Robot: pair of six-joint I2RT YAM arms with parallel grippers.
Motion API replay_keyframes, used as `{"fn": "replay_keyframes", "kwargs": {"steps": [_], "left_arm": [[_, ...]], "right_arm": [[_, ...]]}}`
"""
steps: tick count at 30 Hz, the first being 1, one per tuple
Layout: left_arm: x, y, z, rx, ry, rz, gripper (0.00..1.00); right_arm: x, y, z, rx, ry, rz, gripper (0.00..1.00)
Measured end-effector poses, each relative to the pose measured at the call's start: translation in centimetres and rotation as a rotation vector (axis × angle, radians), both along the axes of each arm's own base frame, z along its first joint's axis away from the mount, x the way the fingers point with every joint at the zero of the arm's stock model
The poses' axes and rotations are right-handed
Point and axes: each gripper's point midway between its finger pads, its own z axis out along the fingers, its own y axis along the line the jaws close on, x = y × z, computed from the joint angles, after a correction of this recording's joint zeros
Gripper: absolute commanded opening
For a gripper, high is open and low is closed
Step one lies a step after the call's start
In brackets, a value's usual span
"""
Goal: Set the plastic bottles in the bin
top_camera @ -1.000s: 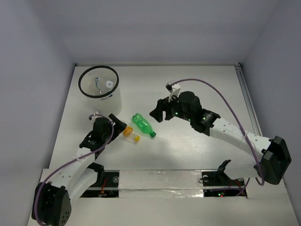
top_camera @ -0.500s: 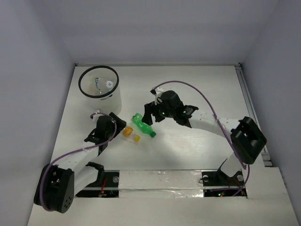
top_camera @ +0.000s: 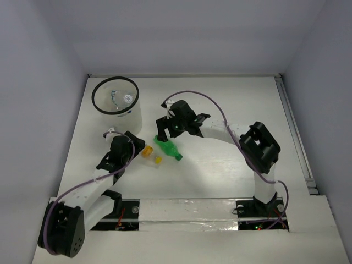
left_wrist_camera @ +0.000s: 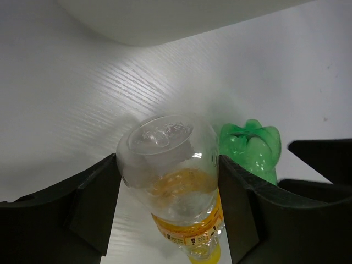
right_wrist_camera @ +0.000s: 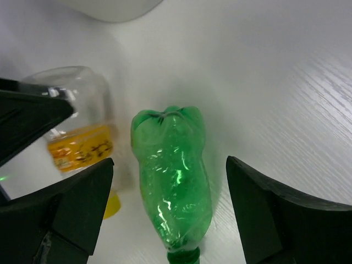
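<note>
Bin (top_camera: 132,116) holds at least one blue-labelled bottle (top_camera: 116,97); the full count cannot be read. Two bottles lie on the counter (top_camera: 220,170) near the bin: the orange-labelled bottle (left_wrist_camera: 176,181) and, farther from the bin, the green bottle (right_wrist_camera: 173,165).

Left pincer (left_wrist_camera: 168,192) is partly open, fingers against the orange-labelled bottle's sides; a firm hold cannot be confirmed. Right pincer (right_wrist_camera: 168,190) is wide open, straddling the green bottle, holding nothing.

Judgement: task partly done, two deposits outstanding.
</note>
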Motion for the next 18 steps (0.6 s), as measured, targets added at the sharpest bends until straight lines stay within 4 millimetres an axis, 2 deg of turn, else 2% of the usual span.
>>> {"fn": "replay_keyframes", "kwargs": {"steps": [5, 8, 14, 18], "left_arm": [[-0.9, 0.3, 3.8, 0.010, -0.106, -0.027, 0.44], [-1.6, 0.0, 6.1, 0.012, -0.155, -0.056, 0.43], [-3.6, -2.6, 10.1, 0.019, -0.176, -0.188, 0.44], [-4.3, -2.7, 14.3, 0.046, -0.220, -0.226, 0.44]], "right_arm": [[0.3, 0.2, -3.2, -0.073, 0.051, 0.015, 0.87], [0.4, 0.4, -4.2, -0.102, 0.072, 0.027, 0.87], [1.0, 1.2, -4.2, -0.111, 0.079, 0.044, 0.86], [1.1, 1.6, -4.0, -0.107, 0.082, 0.056, 0.73]]}}
